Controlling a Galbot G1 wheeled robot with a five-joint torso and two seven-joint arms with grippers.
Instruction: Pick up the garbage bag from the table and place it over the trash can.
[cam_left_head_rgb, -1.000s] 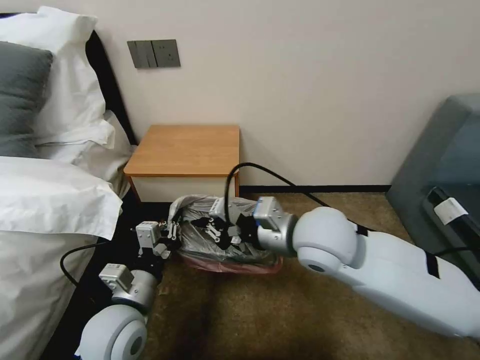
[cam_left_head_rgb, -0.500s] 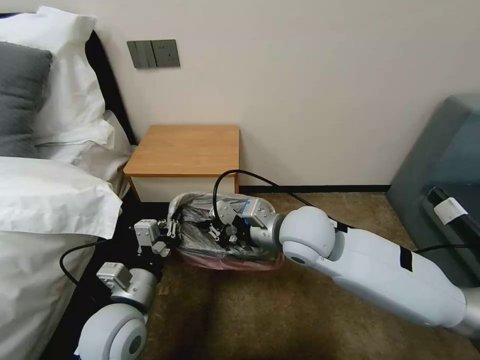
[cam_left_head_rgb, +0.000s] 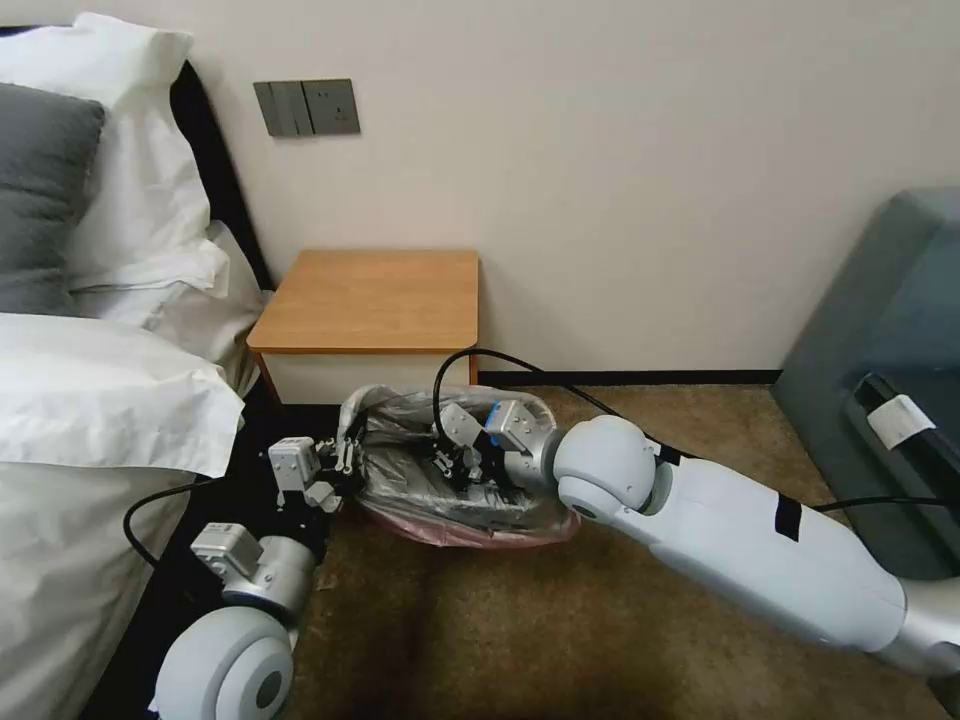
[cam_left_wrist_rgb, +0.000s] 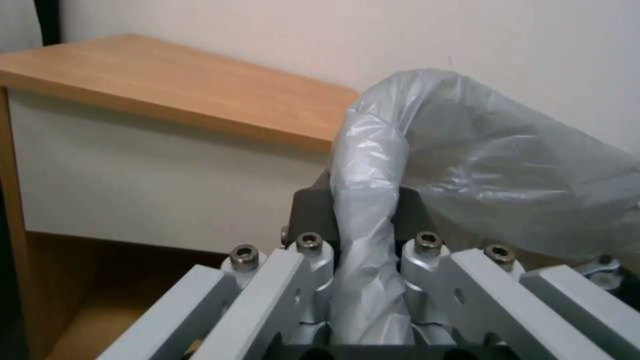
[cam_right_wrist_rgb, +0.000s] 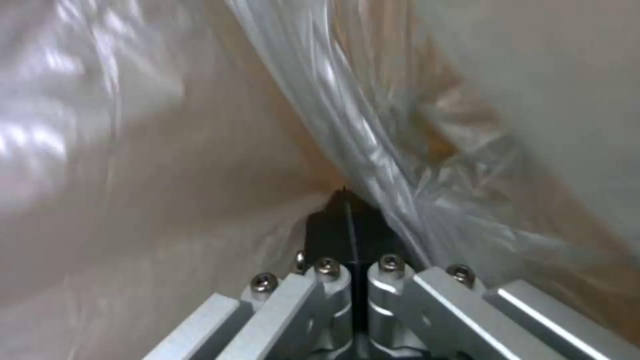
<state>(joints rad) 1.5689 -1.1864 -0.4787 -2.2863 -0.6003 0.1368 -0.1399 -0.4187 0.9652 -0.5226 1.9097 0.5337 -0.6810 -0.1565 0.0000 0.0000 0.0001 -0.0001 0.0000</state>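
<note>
The garbage bag (cam_left_head_rgb: 420, 490), grey film with a pinkish-red edge (cam_left_head_rgb: 470, 532), lies spread over the trash can on the carpet in front of the table (cam_left_head_rgb: 370, 300). The film covers the can. My left gripper (cam_left_head_rgb: 343, 465) is at the bag's left side, shut on a twisted strand of film (cam_left_wrist_rgb: 363, 235); its dark pads (cam_left_wrist_rgb: 312, 202) squeeze it. My right gripper (cam_left_head_rgb: 447, 466) reaches down inside the bag's opening. In the right wrist view its black fingertips (cam_right_wrist_rgb: 330, 227) are pressed together, film (cam_right_wrist_rgb: 373, 150) billows all round, and a fold runs past them.
The bed (cam_left_head_rgb: 90, 400) with white sheets and pillows stands close on the left. A grey armchair (cam_left_head_rgb: 880, 340) is at the right. The wall (cam_left_head_rgb: 620, 180) rises behind the table. Brown carpet (cam_left_head_rgb: 500, 630) stretches in front of the can.
The right arm has swung left and pushed deeper into the bag, and its wrist has turned. The film around it has puffed out. The left gripper has kept its hold and place.
</note>
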